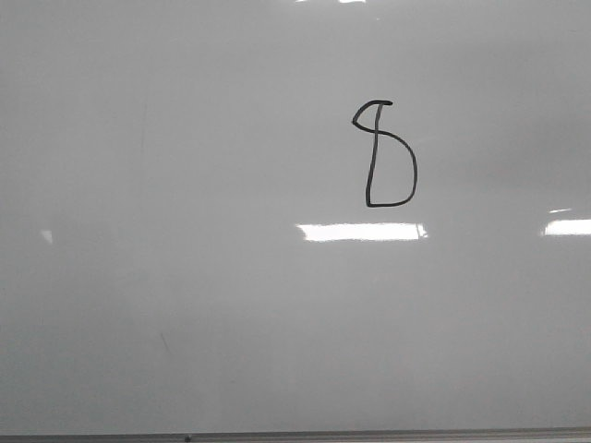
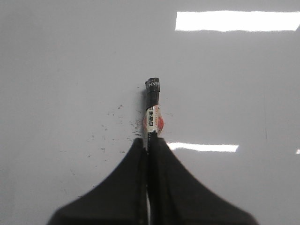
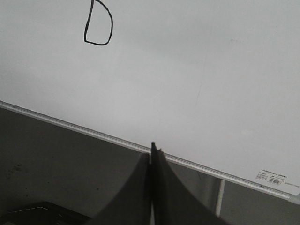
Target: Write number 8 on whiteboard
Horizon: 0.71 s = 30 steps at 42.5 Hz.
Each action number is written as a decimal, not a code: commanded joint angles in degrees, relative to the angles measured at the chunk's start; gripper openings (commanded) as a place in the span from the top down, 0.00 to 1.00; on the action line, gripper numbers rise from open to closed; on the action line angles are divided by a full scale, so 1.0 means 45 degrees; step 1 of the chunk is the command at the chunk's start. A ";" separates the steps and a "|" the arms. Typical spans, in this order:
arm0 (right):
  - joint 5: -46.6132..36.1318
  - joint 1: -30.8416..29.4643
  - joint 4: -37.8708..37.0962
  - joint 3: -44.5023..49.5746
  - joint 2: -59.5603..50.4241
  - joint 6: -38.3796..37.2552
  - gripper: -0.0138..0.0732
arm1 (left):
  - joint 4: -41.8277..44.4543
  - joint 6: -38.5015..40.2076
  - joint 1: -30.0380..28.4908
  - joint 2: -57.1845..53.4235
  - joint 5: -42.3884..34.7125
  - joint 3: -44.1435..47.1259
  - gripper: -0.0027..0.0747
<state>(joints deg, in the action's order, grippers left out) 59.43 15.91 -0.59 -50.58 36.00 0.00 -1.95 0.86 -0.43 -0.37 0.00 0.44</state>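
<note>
Glossy grey-white, the whiteboard (image 1: pixel 185 277) fills the front view, with a thin frame (image 3: pixel 84 130) along its bottom. Right of centre on it stands the 8 (image 1: pixel 383 155): a small top loop over a D-shaped lower one, seemingly finished. The left gripper (image 2: pixel 149 145) has its fingers closed on nothing, facing a marker (image 2: pixel 153 110) on the board among faint ink specks. The right gripper (image 3: pixel 151 152) has its fingers pressed together on nothing, near the frame. One risk: if the left gripper drifts forward, it could scrape the board or smear wet ink. Another: a slackened grip would drop it.
</note>
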 commanded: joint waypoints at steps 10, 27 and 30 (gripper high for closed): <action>-0.3323 -0.1757 -0.0289 0.1926 -0.2310 0.0468 0.92 | -0.0032 0.0034 0.0095 -0.0169 -0.1011 0.0164 0.99; -1.1098 -0.4510 -0.0164 0.8917 -0.7755 0.0721 0.92 | -0.0032 0.0034 0.0075 -0.0169 -0.1011 0.0164 0.99; -1.1715 -0.4548 -0.0154 0.9826 -0.8399 0.0721 0.92 | -0.0032 0.0034 0.0075 -0.0169 -0.1011 0.0164 0.99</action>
<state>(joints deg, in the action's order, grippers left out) 16.16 -3.90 -1.23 -9.04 0.76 2.49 -1.95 0.86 -0.38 -0.37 0.00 0.44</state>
